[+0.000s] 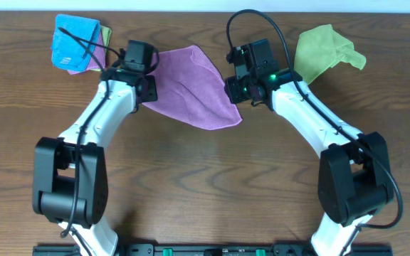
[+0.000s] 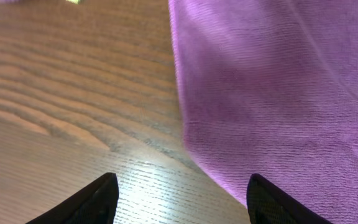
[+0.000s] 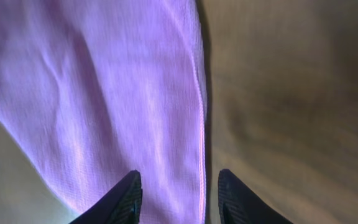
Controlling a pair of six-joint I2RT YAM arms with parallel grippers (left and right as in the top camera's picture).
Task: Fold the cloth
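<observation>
Overhead view. Tabletop (image 1: 205,181): brown wood w/ bold grain; a pale strip runs along the frame's far edge. The lilac cloth (image 1: 191,89) lies spread and lightly creased at far-centre, between my two wrists, w/ one corner pointing to the near right. A blue cloth (image 1: 66,53) sits folded at far left w/ a black cable (image 1: 84,43) crossing it. A lime-green cloth (image 1: 324,48) is bunched at far right, well apart from the lilac one. A green LED (image 1: 271,77) glows on my right wrist.

Left wrist view. My left gripper (image 2: 179,199) is spread wide at the cloth's side edge. One fingertip is over bare wood, the other over purple fabric, w/ nothing between them but table and cloth edge. Light glares off the wood just ahead of the fingers.

Right wrist view (soft focus). My right gripper (image 3: 179,194) has its fingers parted and straddles the cloth's stitched hem, fabric on one side and wood on the other. Can't tell whether the tips touch the cloth.
</observation>
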